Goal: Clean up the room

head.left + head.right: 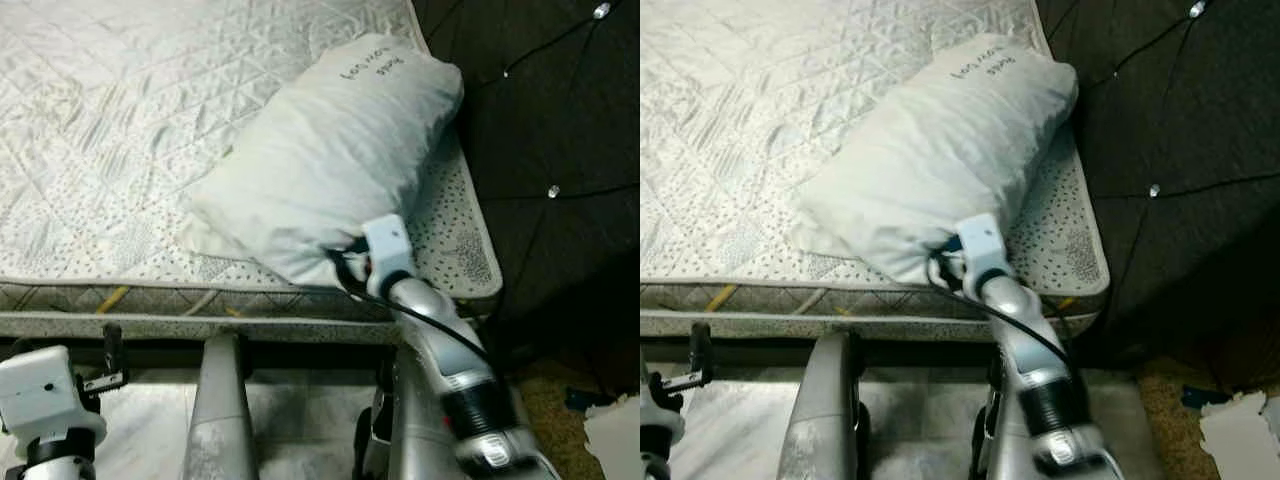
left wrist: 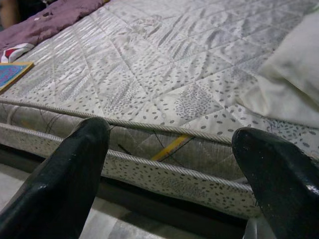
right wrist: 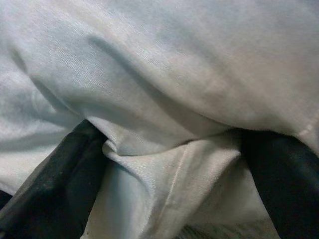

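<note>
A plump white pillow (image 1: 330,150) with handwriting on its far end lies slantwise on the quilted mattress (image 1: 110,130), near the right corner. My right gripper (image 1: 347,262) is pressed into the pillow's near end at the mattress edge. In the right wrist view its fingers (image 3: 60,184) stand wide apart, with bunched pillow fabric (image 3: 169,164) between them. My left gripper (image 2: 169,164) hangs low in front of the bed, open, facing the mattress side with nothing between its fingers.
A dark tufted headboard (image 1: 560,120) rises right of the pillow. A purple blanket (image 2: 45,22) and a blue-patterned flat thing (image 2: 12,74) lie on the bed's far part. White paper (image 1: 615,435) lies on the floor at the right. The bed frame (image 1: 200,325) runs below the mattress.
</note>
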You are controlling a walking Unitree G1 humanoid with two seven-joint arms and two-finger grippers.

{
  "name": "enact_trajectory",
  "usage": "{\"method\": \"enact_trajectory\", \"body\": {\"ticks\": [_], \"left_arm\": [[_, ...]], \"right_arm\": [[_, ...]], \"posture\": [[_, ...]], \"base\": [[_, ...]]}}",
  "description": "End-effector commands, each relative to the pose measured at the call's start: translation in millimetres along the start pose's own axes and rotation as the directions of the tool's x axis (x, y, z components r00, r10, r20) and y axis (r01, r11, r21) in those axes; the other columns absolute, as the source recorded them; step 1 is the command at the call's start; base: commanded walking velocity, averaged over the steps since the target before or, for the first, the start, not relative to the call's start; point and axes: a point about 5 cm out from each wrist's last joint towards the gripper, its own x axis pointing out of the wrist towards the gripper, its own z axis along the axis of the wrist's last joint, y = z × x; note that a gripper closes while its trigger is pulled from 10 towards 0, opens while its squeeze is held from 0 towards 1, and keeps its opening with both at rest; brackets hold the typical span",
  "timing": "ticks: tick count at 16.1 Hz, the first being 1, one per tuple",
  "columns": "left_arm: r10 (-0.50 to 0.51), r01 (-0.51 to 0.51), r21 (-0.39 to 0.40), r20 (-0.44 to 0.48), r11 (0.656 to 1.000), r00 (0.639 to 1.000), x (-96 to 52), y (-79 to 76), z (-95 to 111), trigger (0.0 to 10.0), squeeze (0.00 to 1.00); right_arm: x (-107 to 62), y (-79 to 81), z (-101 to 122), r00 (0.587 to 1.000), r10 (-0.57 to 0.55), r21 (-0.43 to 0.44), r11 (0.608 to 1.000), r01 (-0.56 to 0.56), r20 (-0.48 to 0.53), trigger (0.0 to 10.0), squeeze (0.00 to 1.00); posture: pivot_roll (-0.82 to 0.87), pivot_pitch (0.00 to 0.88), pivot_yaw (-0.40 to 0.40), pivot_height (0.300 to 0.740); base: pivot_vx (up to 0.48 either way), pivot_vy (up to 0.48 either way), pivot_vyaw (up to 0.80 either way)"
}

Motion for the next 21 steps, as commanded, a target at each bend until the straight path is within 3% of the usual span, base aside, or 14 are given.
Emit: {"method": "enact_trajectory", "body": {"ticks": [1,3,4,10,21], "left_arm": [[0.003,-0.003,0.007,-0.002,1.0,1.0,-0.4,-0.9,2,10.0,0.0],[-0.01,0.01,-0.004,-0.003,1.0,1.0,1.1,-4.7,1,10.0,0.0],[-0.014,0.014,-0.006,-0.002,1.0,1.0,2.1,-6.0,1,10.0,0.0],[-0.019,0.019,-0.016,0.009,1.0,1.0,6.9,-9.3,3,10.0,0.0],[-0.023,0.024,-0.021,0.022,1.0,0.999,13.9,-10.8,4,10.0,0.0]], "right_arm": [[-8.5,-26.5,-2,0.991,-0.133,-0.017,0.991,0.133,-0.016,10.0,0.0],[-8.3,-14.4,-21,0.991,-0.066,-0.033,0.997,0.063,-0.118,10.0,0.0],[-6.5,-10.2,-21,0.992,-0.046,0.013,0.999,0.048,-0.116,0.0,0.0],[10.4,26.2,-17,0.989,0.07,0.061,0.996,-0.063,-0.127,0.0,0.0],[25.4,12.7,-15,0.993,0.043,0.119,0.992,-0.03,-0.109,0.0,0.0]], "posture": [[0.17,0.167,-0.027,0.546],[0.16,0.166,-0.022,0.546],[0.15,0.163,-0.021,0.546],[0.17,0.159,-0.034,0.546],[0.17,0.123,-0.018,0.546]], "base": [[0.0,0.0,0.0],[0.0,0.0,0.0],[0.0,0.0,0.0],[0.0,0.0,0.0],[0.0,0.0,0.0]]}}
